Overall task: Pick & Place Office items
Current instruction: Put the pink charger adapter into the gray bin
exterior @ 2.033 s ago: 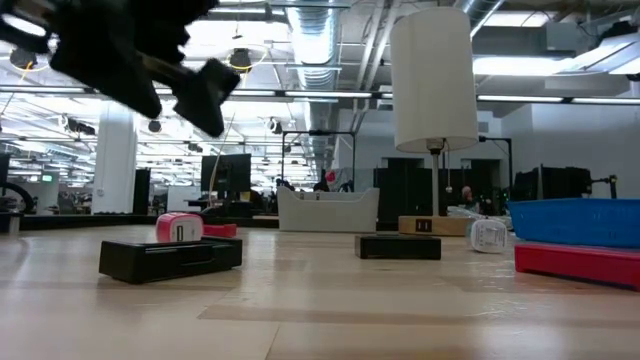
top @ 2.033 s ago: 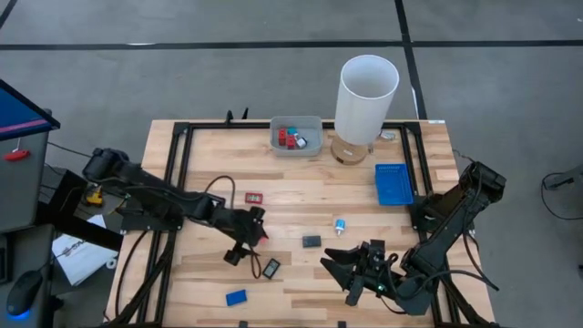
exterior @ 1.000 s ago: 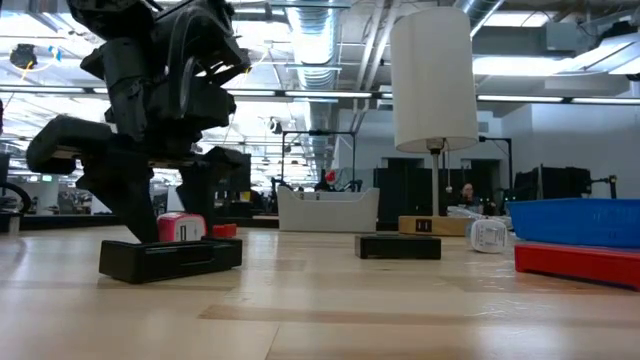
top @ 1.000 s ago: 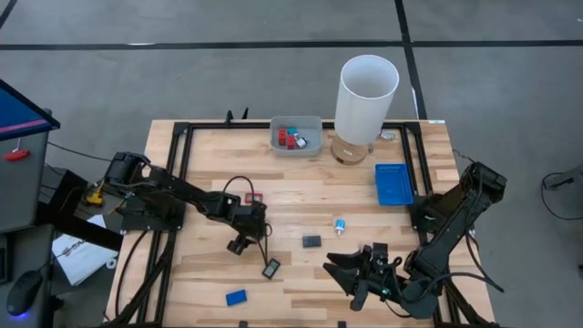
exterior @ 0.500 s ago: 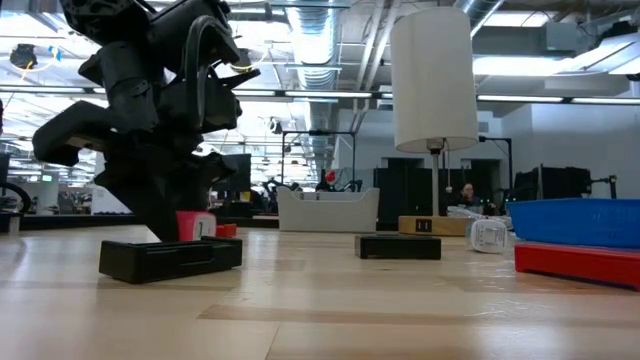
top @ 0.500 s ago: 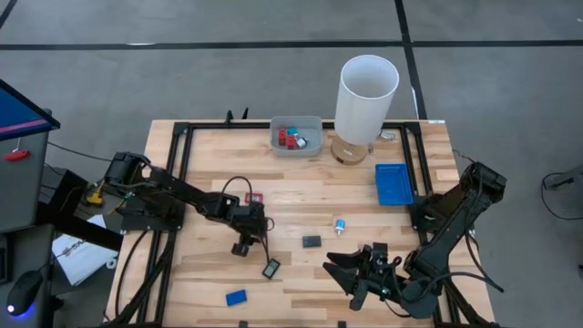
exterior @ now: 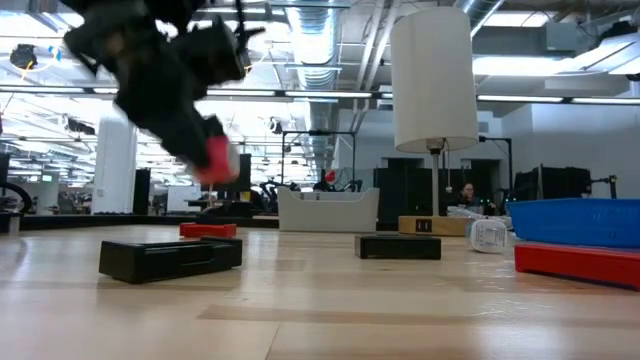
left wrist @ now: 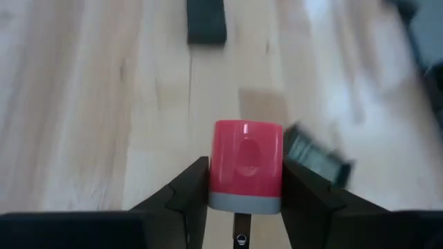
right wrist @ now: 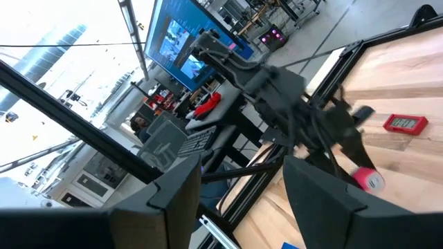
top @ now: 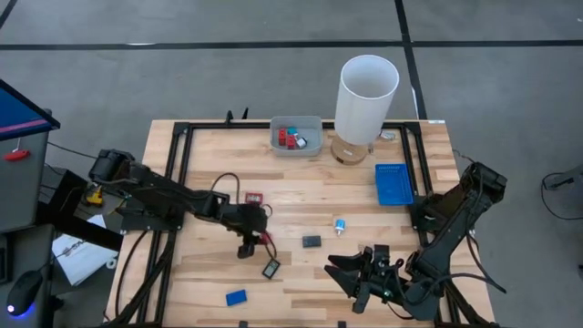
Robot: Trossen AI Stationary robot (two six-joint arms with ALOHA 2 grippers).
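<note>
Left gripper [left wrist: 243,200] is clamped on a red block [left wrist: 246,166], holding it up off the table [top: 301,200] mid-left. Right gripper [top: 351,278] sits near the front edge, fingers apart, nothing in them.

Red block [left wrist: 246,171] (grey base), blue tray [top: 393,184], white cylinder [top: 366,98].

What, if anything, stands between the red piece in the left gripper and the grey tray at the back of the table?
Only the flat red framed rectangle lies roughly along the way; the left gripper holds the red piece well above it, so nothing visible blocks the path to the grey tray.
</note>
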